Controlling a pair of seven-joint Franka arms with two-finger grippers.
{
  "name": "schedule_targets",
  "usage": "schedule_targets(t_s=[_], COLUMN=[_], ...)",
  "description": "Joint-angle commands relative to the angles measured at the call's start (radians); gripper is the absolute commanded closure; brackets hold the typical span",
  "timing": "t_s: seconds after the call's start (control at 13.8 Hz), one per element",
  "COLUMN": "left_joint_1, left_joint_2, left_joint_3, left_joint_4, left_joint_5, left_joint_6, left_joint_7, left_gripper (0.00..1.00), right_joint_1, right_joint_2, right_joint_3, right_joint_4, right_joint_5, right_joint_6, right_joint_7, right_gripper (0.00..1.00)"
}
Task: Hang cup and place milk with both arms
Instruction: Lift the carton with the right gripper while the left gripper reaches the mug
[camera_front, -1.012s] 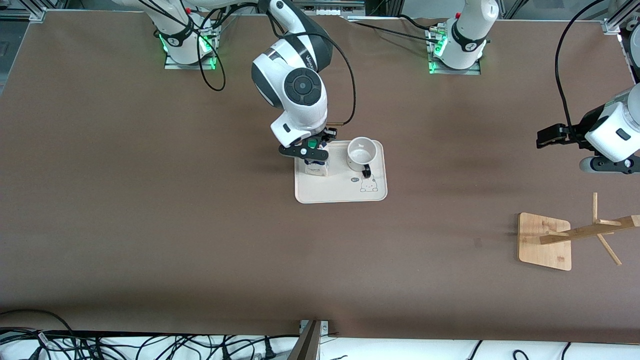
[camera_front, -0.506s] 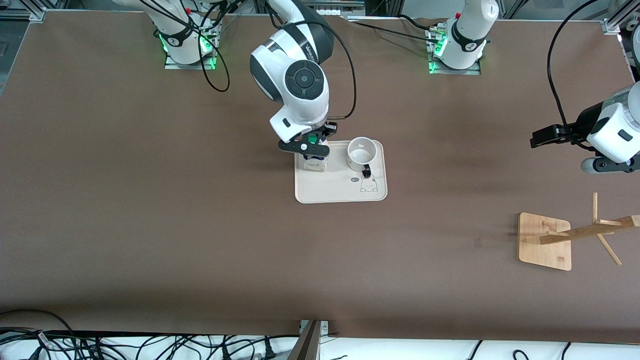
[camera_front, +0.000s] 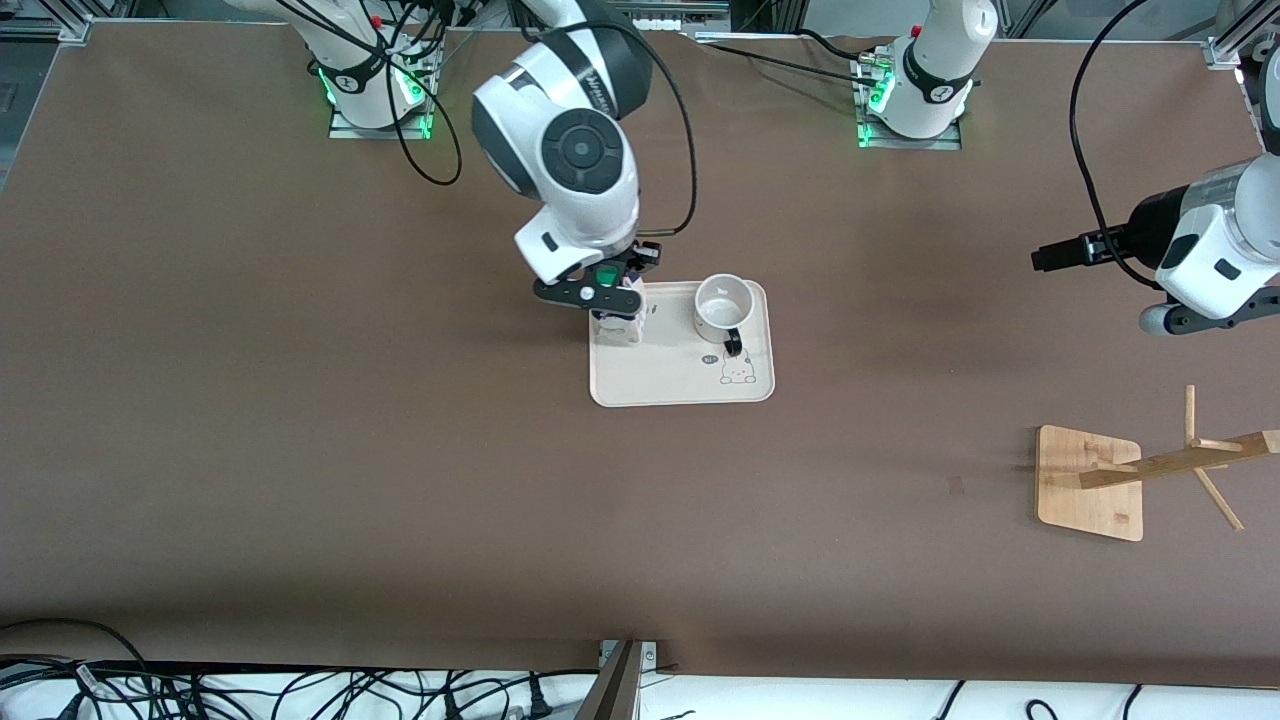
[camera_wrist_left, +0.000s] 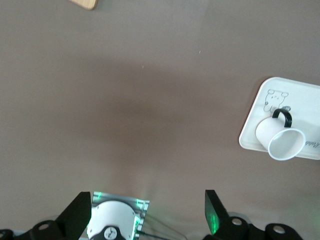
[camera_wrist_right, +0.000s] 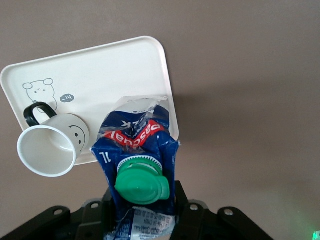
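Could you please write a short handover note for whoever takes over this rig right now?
Right gripper: shut on the milk, over the edge of the tray toward the right arm's end.
Left gripper: open, holding nothing, over bare table toward the left arm's end.
Cup: upright on the tray, untouched.
Wooden rack: toward the left arm's end, nearer the front camera than the tray, nothing on it.
Done: milk grasped.
Left: place the milk, hang the cup on the rack.
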Motion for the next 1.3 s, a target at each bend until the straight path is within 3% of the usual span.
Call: schedule_targets(t_s=[0.0,0.29,0.43,0.65,1.01,1.23], left_joint_1=[-0.004,-0.015,-0.032,-0.085,-0.358,-0.469], left_joint_2=[0.001,0.020,0.074,0.172,0.348,0.422], left_joint_3=[-0.010,-0.051,-0.110,-0.194,-0.194,-0.194], left_joint_4=[-0.006,-0.056,-0.055,-0.053,-0.047,-0.047], left_joint_5=[-0.019,-0.106,-0.112,-0.112,-0.093,0.057], left_joint_6=[-0.036,-0.028,0.014,0.207,0.584,0.706], left_joint_7=[-0.024,-0.027,-0.029,-0.146,-0.534,-0.720], left_gripper=[0.00,0.00,0.00,0.00,0.00,0.00], right_joint_1=[-0.062,-0.182,-0.231,-0.267,-0.385,-0.455], right_joint_2=[-0.079,-0.165,-0.186,-0.194,-0.214,-0.248], right_joint_3=[0.007,-0.001,-0.004,-0.044,-0.071,-0.073], right_joint_4=[-0.003,-0.003,-0.010,-0.035,-0.114,-0.182], right_joint_5=[0.029,0.017,-0.016,-0.052,-0.069,-0.076], right_joint_6=[-0.082,-0.226,-0.236,-0.237,-0.237,-0.237], right_joint_7=[-0.077,-0.240,-0.338,-0.467,-0.596,-0.689], right_gripper=[0.54,0.54,0.54,0.54,0.54,0.54])
